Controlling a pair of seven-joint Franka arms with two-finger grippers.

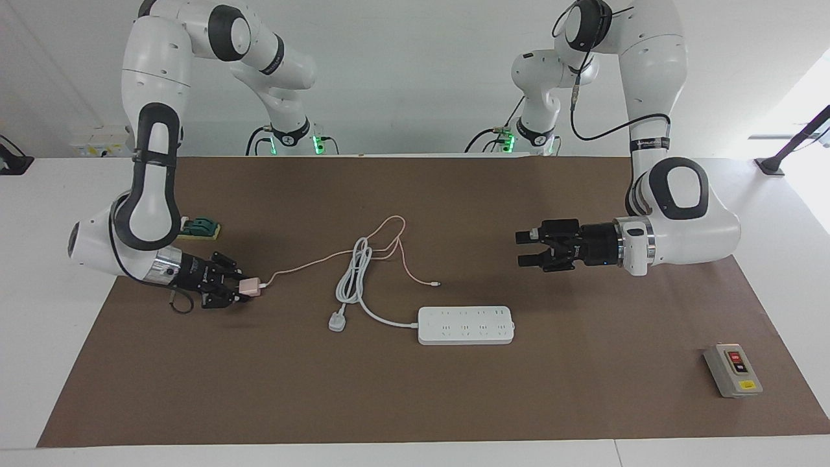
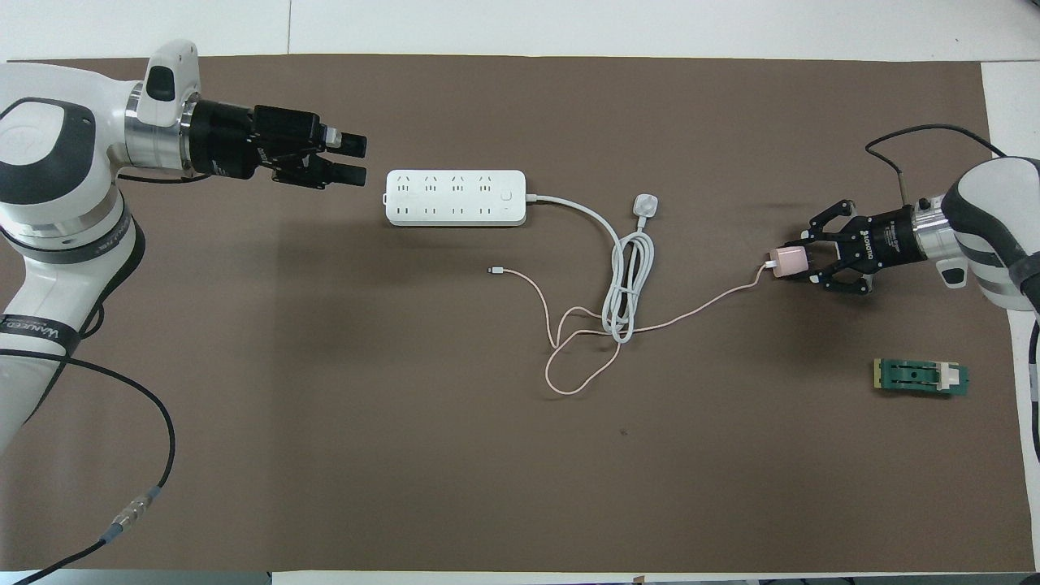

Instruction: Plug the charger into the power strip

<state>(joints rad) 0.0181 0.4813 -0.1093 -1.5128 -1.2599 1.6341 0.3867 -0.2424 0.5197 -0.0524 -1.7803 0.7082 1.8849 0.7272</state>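
Observation:
The pale-pink charger (image 1: 250,287) (image 2: 786,262) is low over the mat toward the right arm's end of the table. My right gripper (image 1: 241,289) (image 2: 792,262) is shut on it, fingers on either side. Its thin pink cable (image 1: 305,264) (image 2: 699,311) trails across the mat in loops to a tiny connector (image 1: 435,283) (image 2: 494,270). The white power strip (image 1: 465,325) (image 2: 455,197) lies flat mid-table, sockets up. My left gripper (image 1: 528,248) (image 2: 351,159) is open and empty, held level above the mat off the strip's end toward the left arm's end of the table.
The strip's thick white cord (image 1: 353,272) (image 2: 626,284) lies bundled across the pink cable and ends in a white plug (image 1: 337,322) (image 2: 645,205). A grey box with red and black buttons (image 1: 733,370) sits at the left arm's end. A green part (image 1: 201,227) (image 2: 920,378) lies near the right arm.

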